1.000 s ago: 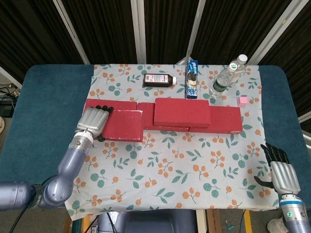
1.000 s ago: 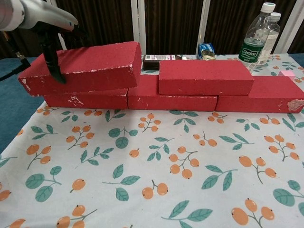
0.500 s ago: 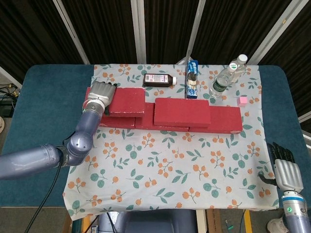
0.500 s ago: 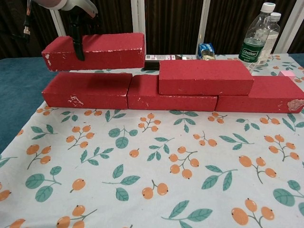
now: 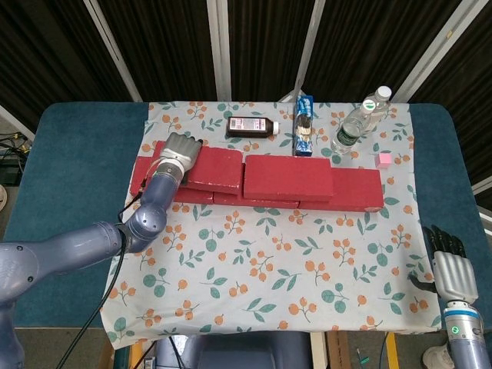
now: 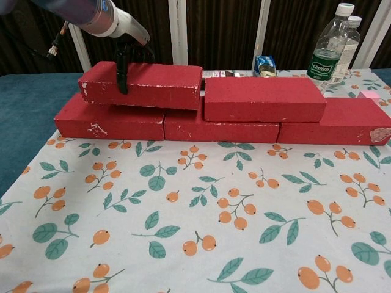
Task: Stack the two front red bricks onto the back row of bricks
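My left hand (image 5: 179,151) grips a red brick (image 5: 215,167) (image 6: 160,85) at its left end and holds it on top of the back row of red bricks (image 6: 165,122), next to a second red brick (image 5: 288,178) (image 6: 263,99) that lies stacked on the row's middle. The held brick's right end nearly touches that second brick. In the chest view the dark fingers (image 6: 123,72) wrap the held brick's front face. My right hand (image 5: 450,265) hangs at the table's front right corner with its fingers spread and holds nothing.
Behind the bricks lie a dark medicine bottle (image 5: 251,126), a blue snack pack (image 5: 304,124) and a clear water bottle (image 5: 357,121). A small pink cube (image 5: 383,159) sits at the back right. The floral cloth (image 5: 269,261) covers the table's middle.
My left hand carried the brick right and down, from above the row's left end onto the row's top beside the other stacked brick. The right hand stayed put.
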